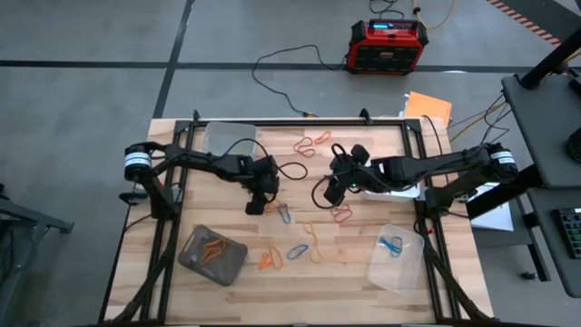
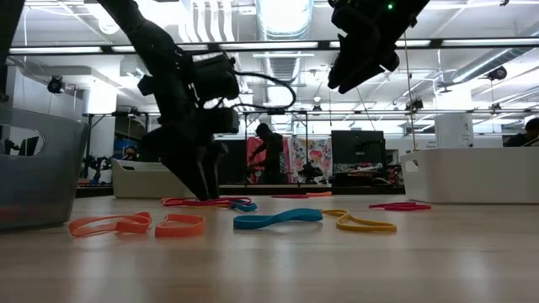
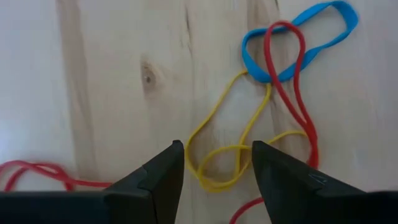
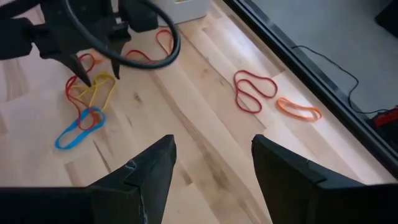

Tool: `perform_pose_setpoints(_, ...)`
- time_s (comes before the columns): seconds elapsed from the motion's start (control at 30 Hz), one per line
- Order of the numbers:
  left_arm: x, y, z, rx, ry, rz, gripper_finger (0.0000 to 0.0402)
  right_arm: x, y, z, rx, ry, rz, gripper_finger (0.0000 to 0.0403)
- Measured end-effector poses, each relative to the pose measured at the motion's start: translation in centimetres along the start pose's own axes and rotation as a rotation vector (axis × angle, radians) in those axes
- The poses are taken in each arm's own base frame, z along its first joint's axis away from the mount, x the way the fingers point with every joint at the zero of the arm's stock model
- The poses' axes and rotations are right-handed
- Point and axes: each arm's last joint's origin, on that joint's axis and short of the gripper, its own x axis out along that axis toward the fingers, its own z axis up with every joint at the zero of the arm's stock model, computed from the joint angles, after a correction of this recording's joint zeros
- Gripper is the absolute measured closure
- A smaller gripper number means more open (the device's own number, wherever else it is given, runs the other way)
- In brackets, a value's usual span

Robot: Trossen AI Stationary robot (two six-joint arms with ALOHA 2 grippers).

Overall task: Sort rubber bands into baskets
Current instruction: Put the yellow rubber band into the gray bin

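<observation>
Yellow band (image 3: pixel 233 155) between open left end effector (image 3: pixel 217 165) fingers; high view hides it.

The left gripper (image 2: pixel 200 181) stands fingertips-down on the table (image 2: pixel 278 265) beside red and blue rubber bands (image 2: pixel 278 219) (orange ones lie nearer); the right gripper (image 2: pixel 364 71) hangs high, apparently holding nothing.

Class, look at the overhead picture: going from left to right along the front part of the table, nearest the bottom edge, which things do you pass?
Smoky grey-brown tub with an orange band in it → orange bands → blue band → yellow band → clear tub holding a blue band.
</observation>
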Motion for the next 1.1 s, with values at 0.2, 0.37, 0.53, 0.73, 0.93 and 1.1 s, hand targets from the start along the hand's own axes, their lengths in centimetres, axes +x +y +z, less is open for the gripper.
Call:
perform_pose_setpoints(0.2, 1.2, 0.1, -0.2, -0.006, 0.028, -0.017, 0.0263, 0.0, 0.0, 0.0, -0.001, 0.0, -0.001, 0.0197)
perform_pose_setpoints(0.37, 1.1, 0.1, -0.2, 0.002, 0.026, -0.017, 0.0327, 0.0, 0.0, -0.1, -0.007, 0.001, -0.002, 0.0197)
perform_pose_setpoints(0.53, 0.7, 0.0, -0.2, 0.02, 0.02, -0.012, 0.0394, 0.1, 0.0, -0.1, -0.009, 0.002, -0.003, 0.0197)
perform_pose_setpoints(0.73, -1.0, -0.1, 0.1, 0.063, -0.006, 0.019, 0.0401, 0.1, 0.0, -0.1, -0.01, 0.004, -0.003, 0.0197)
perform_pose_setpoints(0.93, -4.4, -0.4, 0.9, 0.105, -0.116, 0.055, 0.0401, 0.2, 0.0, -0.3, -0.012, 0.008, -0.005, 0.0197)
perform_pose_setpoints(1.1, -7.9, -0.9, 1.2, 0.121, -0.216, 0.094, 0.0402, 0.3, 0.0, -0.4, -0.012, 0.008, -0.005, 0.0197)
